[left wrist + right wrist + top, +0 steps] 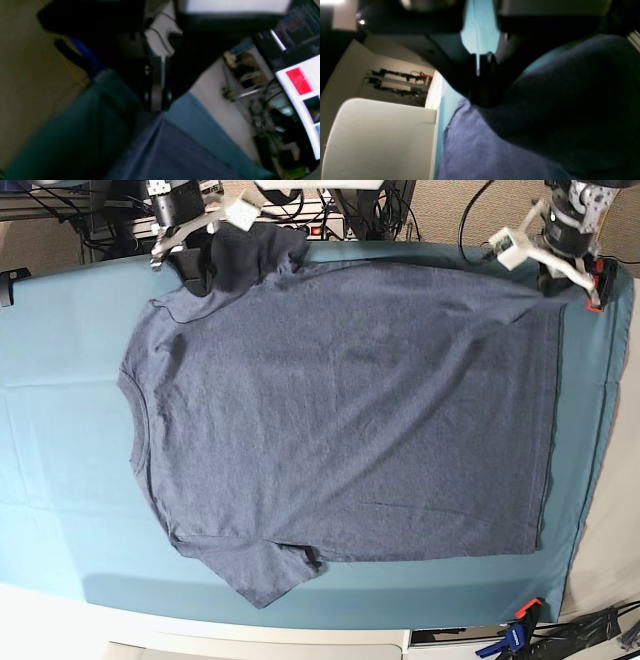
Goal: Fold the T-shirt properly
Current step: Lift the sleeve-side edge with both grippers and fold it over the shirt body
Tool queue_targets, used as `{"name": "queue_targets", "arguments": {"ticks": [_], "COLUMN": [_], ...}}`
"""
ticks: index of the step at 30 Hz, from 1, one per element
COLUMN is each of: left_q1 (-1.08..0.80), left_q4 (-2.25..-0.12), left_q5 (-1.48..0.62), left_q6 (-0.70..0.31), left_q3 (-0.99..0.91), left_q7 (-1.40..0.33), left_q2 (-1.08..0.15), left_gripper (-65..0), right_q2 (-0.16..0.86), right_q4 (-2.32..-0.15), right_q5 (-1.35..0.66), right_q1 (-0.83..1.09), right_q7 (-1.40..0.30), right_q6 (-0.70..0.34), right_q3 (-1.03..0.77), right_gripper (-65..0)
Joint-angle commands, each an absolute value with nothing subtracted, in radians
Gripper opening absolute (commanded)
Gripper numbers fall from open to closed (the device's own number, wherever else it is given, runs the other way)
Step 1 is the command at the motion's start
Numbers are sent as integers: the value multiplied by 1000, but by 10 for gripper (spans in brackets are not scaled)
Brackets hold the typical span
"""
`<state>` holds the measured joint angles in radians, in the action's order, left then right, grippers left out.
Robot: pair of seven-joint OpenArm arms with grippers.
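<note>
**Blue-grey T-shirt pinched along its far edge by both grippers**

**Left wrist view.** The left gripper points down at the table, its jaws pressed together on a bunched ridge of the T-shirt. The fabric fans out from the pinch in a taut crease, which suggests the cloth is gripped in order to be lifted and carried over. The teal cloth covers the table on both sides of the garment. A lit screen and cluttered equipment stand in the blurred background.

**Right wrist view.** The right gripper has its jaws closed on the T-shirt at the edge of the cloth. A fold of the garment rises in shadow to one side. A pale panel lies beyond the table edge.

**Base view.** The T-shirt lies spread flat on the teal cloth, neck towards the view's left, hem towards its right, no lettering showing. The right gripper holds the far sleeve, already lifted and curled. The left gripper holds the far hem corner. Holding both ends of one long side likely prepares a lengthwise fold towards the near side. Blue and orange clamps hold the cloth's near corner.
</note>
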<state>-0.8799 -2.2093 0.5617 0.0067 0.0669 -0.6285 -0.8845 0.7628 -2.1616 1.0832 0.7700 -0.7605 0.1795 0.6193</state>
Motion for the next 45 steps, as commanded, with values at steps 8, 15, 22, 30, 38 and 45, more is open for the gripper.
{"name": "queue_targets", "arguments": {"ticks": [8,15,22,30,38,45], "left_q1": [-721,-636,-571,-474,-373,-318], "left_q4": [-2225,-2218,-2159,-2079,-1986,-1961], "left_q5": [421,356,318,232,176,143], "left_q6": [-33,-54,-70,-106,-150,-159], "left_q3": [61,61,61,61,61,61], "left_q7": [-601,-579,-549,-522,-500,-497], "left_q2": [-898,-899,-904,-917,-917,-917], "left_gripper": [-650,-650,-650,-650,-650,-650], "right_q2": [717,648,562,490,446,437], "right_q4": [-2180,-2177,-2111,-1892,-1784,-1716], "right_q5": [888,741,721,710,669,635], "right_q1": [686,560,475,355,238,166], "right_q7": [-674,-651,-644,-608,-601,-591], "right_q6": [111,31,22,23,24,23], "right_q3": [388,352,352,352,352,352], "right_gripper": [-650,-650,-650,-650,-650,-650]}}
